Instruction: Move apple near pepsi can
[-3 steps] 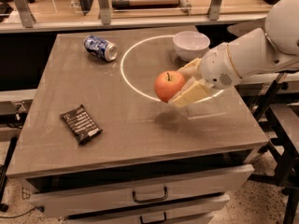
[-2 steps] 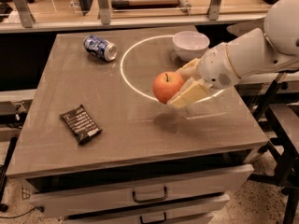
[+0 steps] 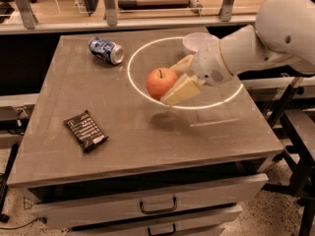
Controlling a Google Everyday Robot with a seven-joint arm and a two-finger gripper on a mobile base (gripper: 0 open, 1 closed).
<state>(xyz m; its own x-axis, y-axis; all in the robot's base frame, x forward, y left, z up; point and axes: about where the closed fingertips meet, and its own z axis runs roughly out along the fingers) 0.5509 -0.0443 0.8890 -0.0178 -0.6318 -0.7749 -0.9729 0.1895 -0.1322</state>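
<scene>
The orange-red apple point(image 3: 161, 83) with a dark stem hangs a little above the table's middle, casting a shadow below it. My gripper point(image 3: 172, 80) reaches in from the right and is shut on the apple, one pale finger point(image 3: 181, 90) in front of it and one behind. The blue pepsi can point(image 3: 106, 50) lies on its side at the table's far left, silver end facing right, well apart from the apple.
A dark snack wrapper point(image 3: 85, 130) lies near the table's front left. A white bowl point(image 3: 199, 42) stands at the back, partly behind my arm. A bright ring of light point(image 3: 135, 85) marks the grey tabletop point(image 3: 147, 146). Drawers sit below the front edge.
The apple and my gripper have moved slightly left, toward the can; the can, wrapper and bowl have not moved.
</scene>
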